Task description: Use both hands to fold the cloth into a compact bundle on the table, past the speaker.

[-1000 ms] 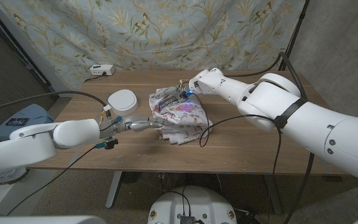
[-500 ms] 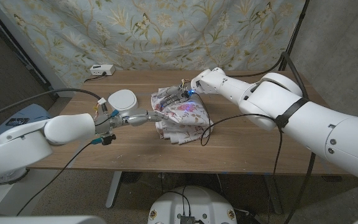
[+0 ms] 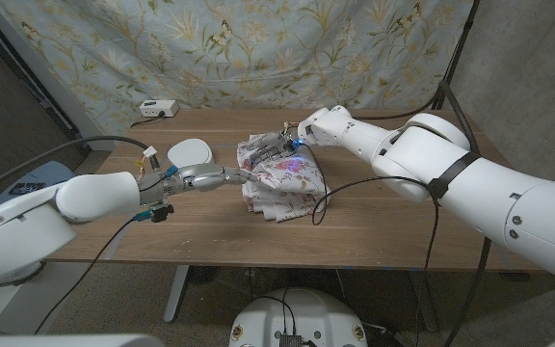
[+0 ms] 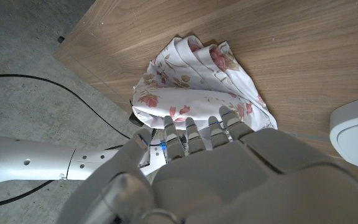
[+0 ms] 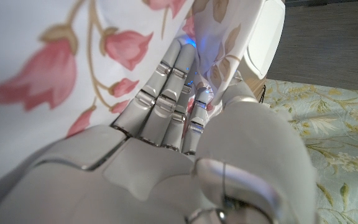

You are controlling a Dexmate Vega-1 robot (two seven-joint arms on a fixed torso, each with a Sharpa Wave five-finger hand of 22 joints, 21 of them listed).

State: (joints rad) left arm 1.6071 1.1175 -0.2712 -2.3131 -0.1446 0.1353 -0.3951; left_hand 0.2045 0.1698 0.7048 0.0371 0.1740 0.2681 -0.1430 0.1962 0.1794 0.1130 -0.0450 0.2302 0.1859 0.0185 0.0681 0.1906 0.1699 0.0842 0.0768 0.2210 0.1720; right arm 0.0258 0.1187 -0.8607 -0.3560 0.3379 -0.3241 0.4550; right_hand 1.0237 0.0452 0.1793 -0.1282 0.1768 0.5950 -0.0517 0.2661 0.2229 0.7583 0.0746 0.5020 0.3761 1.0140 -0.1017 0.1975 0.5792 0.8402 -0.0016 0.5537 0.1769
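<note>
The floral cloth (image 3: 279, 179) lies bunched in a loose heap at the table's middle, just right of the white round speaker (image 3: 190, 152). My left hand (image 3: 218, 177) reaches in from the speaker side with its fingers straight, and its fingertips (image 4: 199, 127) hover above the cloth's left edge. My right hand (image 3: 285, 146) sits on the heap's far top edge. In the right wrist view its fingers (image 5: 169, 93) press on the cloth (image 5: 55, 74), with a raised fold caught beside the thumb.
A small white box (image 3: 157, 109) sits at the table's (image 3: 403, 226) back left edge. A black cable (image 3: 340, 193) loops over the table just right of the cloth. The speaker (image 4: 356, 121) stands close beside my left wrist.
My left hand has risen a little above the cloth's left edge. The right hand has barely shifted.
</note>
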